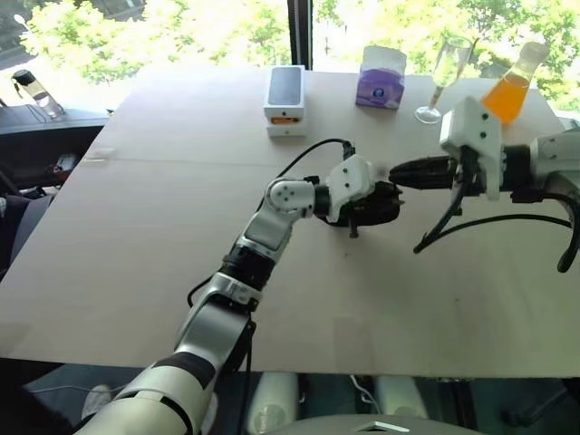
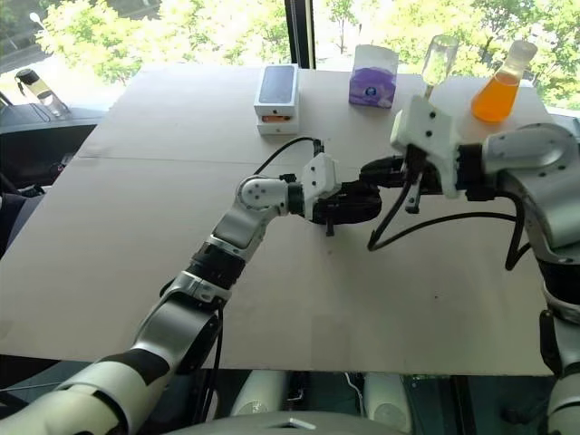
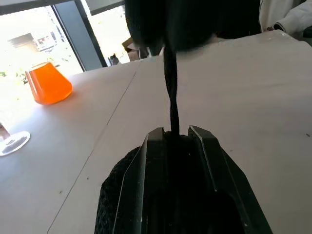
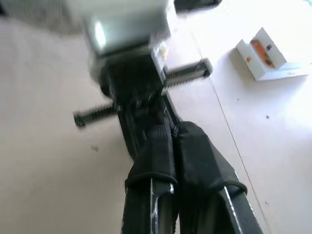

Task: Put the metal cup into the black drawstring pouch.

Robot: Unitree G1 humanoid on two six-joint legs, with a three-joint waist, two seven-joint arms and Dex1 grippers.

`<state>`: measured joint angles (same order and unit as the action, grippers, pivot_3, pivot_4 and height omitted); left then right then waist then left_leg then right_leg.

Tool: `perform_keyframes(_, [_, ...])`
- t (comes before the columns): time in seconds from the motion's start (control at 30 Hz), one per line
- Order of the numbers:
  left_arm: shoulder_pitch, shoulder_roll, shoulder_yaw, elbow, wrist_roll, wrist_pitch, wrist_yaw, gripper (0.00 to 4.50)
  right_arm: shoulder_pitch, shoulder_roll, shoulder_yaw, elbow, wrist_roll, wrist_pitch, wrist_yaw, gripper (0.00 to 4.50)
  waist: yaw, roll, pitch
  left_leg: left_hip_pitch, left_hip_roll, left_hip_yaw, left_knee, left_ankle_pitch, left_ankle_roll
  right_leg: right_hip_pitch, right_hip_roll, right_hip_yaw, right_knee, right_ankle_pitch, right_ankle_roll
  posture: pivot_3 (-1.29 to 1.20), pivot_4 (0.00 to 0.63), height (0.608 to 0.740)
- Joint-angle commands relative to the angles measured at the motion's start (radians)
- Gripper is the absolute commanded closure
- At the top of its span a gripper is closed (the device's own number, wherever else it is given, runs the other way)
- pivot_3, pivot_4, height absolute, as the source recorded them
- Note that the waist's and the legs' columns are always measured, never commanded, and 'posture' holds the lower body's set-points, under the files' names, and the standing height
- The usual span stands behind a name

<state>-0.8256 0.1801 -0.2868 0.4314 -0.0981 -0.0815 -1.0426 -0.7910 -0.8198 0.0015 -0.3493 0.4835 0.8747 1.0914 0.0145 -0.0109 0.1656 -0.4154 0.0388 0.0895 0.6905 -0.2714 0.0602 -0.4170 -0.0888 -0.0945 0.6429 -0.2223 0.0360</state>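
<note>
Over the middle of the table, my left gripper is shut on the black drawstring pouch, which bulges dark around its fingers. A thin black cord runs taut from between those fingers to my right gripper. The right gripper reaches in from the right, tip to tip with the left, and is shut on that cord. In the right wrist view its fingers are pressed together just before the left hand's white body. The metal cup is hidden.
Along the table's far side stand a white phone box, a purple tissue box, a clear stemmed glass and a flask of orange liquid. A small bottle sits off the table at far left.
</note>
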Motion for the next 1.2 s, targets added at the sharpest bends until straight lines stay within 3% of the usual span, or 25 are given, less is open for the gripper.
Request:
perform_keyframes(0.03, [0.002, 0.000, 0.003, 0.010, 0.020, -0.014, 0.025, 4.38, -0.070, 0.049, -0.157, -0.017, 0.174, 0.149, -0.081, 4.50, 0.002, 0.000, 0.000, 0.000, 0.000, 0.000, 0.000, 0.000, 0.000, 0.000, 0.000, 0.000, 0.000, 0.000, 0.000, 0.00, 0.150, 0.737])
perform_keyframes(0.27, [0.012, 0.010, 0.013, 0.011, 0.022, -0.010, 0.053, 4.38, -0.182, 0.213, -0.379, 0.050, 0.431, 0.318, -0.321, 4.50, 0.000, 0.000, 0.000, 0.000, 0.000, 0.000, 0.000, 0.000, 0.000, 0.000, -0.001, 0.000, 0.001, 0.000, 0.000, 0.00, 0.150, 0.737])
perform_keyframes(0.5, [0.041, 0.043, 0.010, 0.015, 0.050, 0.021, 0.065, 4.38, -0.276, 0.293, -0.570, 0.133, 0.654, 0.296, -0.569, 4.50, 0.001, 0.000, 0.000, -0.001, -0.001, 0.000, 0.000, 0.000, 0.000, 0.000, -0.001, 0.000, 0.001, 0.000, 0.000, 0.00, 0.150, 0.737])
perform_keyframes(0.93, [0.039, 0.131, -0.010, 0.090, 0.097, 0.034, 0.069, 4.38, -0.174, 0.221, -0.688, 0.152, 0.808, 0.154, -0.821, 4.50, 0.004, 0.002, -0.009, 0.001, -0.001, 0.001, -0.002, 0.000, 0.001, 0.003, 0.000, -0.002, -0.002, 0.000, 0.000, 0.00, 0.150, 0.737])
perform_keyframes(1.2, [0.005, 0.117, 0.011, 0.111, 0.081, -0.006, 0.065, 4.38, 0.110, 0.113, -0.578, 0.016, 0.737, 0.131, -0.767, 4.50, -0.002, 0.005, -0.013, 0.009, 0.000, 0.004, -0.002, -0.003, 0.006, 0.005, 0.000, 0.005, 0.003, 0.000, 0.000, 0.00, 0.150, 0.737])
